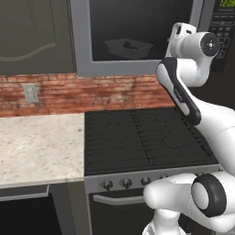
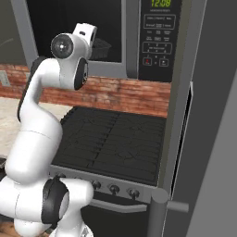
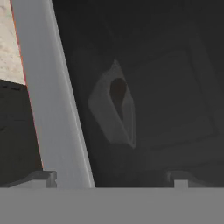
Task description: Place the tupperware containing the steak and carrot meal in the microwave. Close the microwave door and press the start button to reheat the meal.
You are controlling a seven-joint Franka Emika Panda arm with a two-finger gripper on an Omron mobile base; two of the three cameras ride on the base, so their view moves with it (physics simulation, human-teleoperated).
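The microwave (image 1: 81,41) hangs above the stove, and its grey-framed door (image 1: 114,69) looks flush with the front. Through the dark glass I see the tupperware (image 1: 129,48) resting inside, also as a pale tub (image 3: 112,107) in the hand view and behind my wrist (image 2: 102,48) in the right base view. A dark lump of the meal (image 3: 118,89) lies in it; steak and carrot cannot be told apart. My gripper (image 3: 113,179) is open with nothing between its fingertips (image 3: 41,178), in front of the door's right part. The keypad (image 2: 157,37) sits right of the door.
A black stove (image 1: 147,137) with front knobs lies directly below. A speckled counter (image 1: 36,147) extends to its left before a brick wall (image 1: 114,92). A tall grey unit (image 2: 208,120) with a bar handle (image 2: 158,208) stands close on the right.
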